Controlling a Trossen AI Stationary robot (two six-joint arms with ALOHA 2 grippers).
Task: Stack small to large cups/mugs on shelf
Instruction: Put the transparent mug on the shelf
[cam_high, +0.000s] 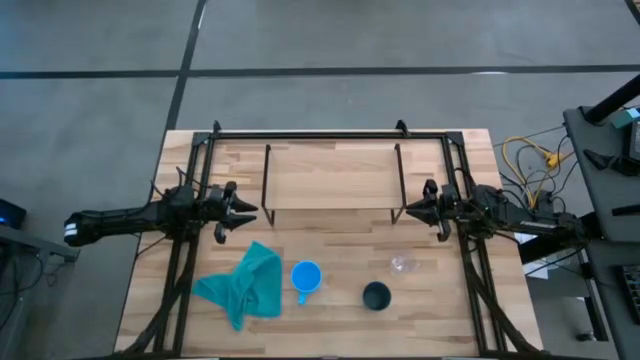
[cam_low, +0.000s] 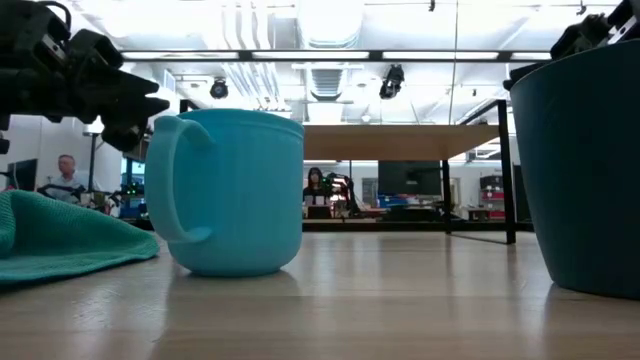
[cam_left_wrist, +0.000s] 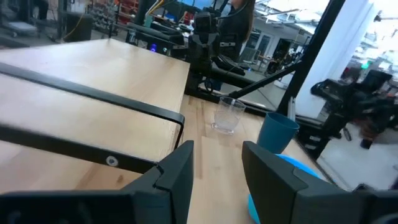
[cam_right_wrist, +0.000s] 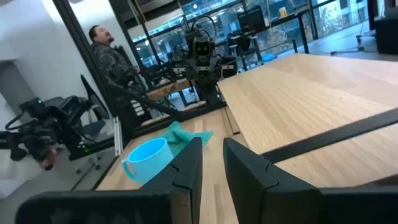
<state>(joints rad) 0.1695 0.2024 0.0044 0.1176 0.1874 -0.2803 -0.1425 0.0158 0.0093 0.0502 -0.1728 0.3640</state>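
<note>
No readable writing, brand or label on any item. Nearest the front table edge: teal cloth (cam_high: 244, 285) at left, blue mug (cam_high: 306, 277) just right of it with handle toward the front, dark cup (cam_high: 376, 295) further right and closest to the edge, clear glass cup (cam_high: 403, 264) slightly behind and right of the dark cup. All three cups upright on the table (cam_high: 330, 335), apart from each other, none on the shelf. Gaps between cups are open; bare wood between cup row and shelf.

Next back: both arms moving at mid-depth. Left gripper (cam_high: 232, 205) at the shelf's left end, above the table, fingers slightly parted, holding nothing. Right gripper (cam_high: 418, 208) at the shelf's right end, fingers slightly parted, holding nothing. Each points inward toward the shelf.

Farther: shelf (cam_high: 332, 172) with light plank top, bare, black legs at its corners. Black frame rail runs along the table's far edge behind it.
</note>
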